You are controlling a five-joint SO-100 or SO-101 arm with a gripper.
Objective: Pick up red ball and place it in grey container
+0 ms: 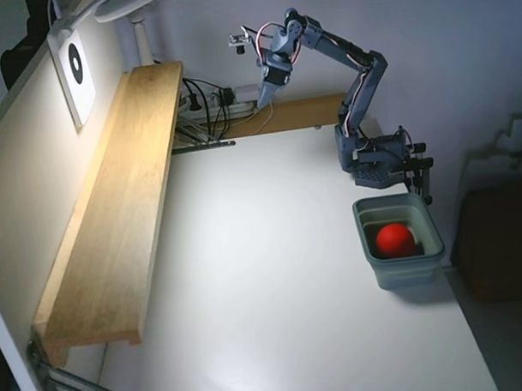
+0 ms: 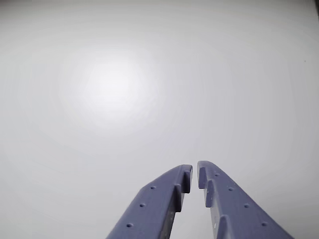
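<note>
The red ball (image 1: 394, 239) lies inside the grey container (image 1: 409, 273), which stands on the white table at the right of the fixed view, just in front of the arm's base. My gripper (image 1: 264, 97) hangs high above the table's far edge, well away from the container to its upper left. In the wrist view the gripper (image 2: 194, 169) shows two blue-grey fingers nearly touching at the tips, with nothing between them and only bare white table below. Ball and container are out of the wrist view.
A long wooden shelf (image 1: 116, 218) runs along the left side of the table. Cables and a power strip (image 1: 208, 101) lie at the far edge. The arm's base (image 1: 380, 161) is clamped at the right edge.
</note>
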